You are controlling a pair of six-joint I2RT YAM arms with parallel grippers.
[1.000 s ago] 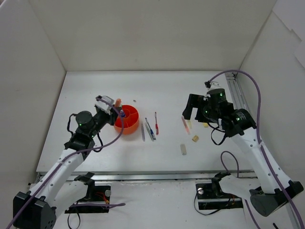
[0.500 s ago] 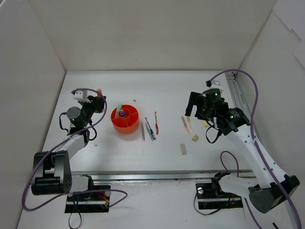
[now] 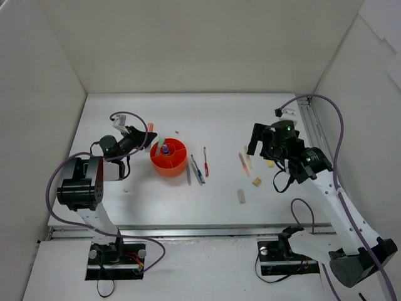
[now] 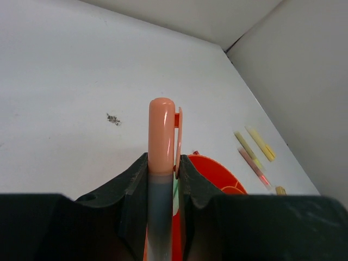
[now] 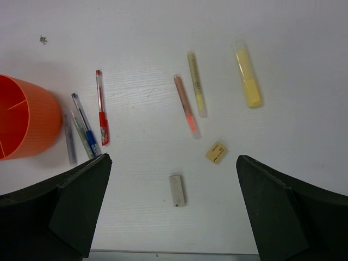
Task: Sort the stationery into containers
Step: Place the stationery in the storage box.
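Pinching an orange marker point(image 4: 161, 130), left claw point(image 4: 163, 163) has the bowl point(image 4: 220, 169) just ahead. Next move, I reckon: drop it into a compartment. Meanwhile right claw point(image 5: 171, 163) hangs spread.

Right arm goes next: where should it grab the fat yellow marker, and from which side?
Mid-barrel of the yellow marker, from straight above, closing across its narrow width. It lies flat and alone, with nothing touching either long side.

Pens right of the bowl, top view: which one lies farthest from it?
The red pen, outermost of the group; the blue pen and grey pen lie between it and the orange bowl.
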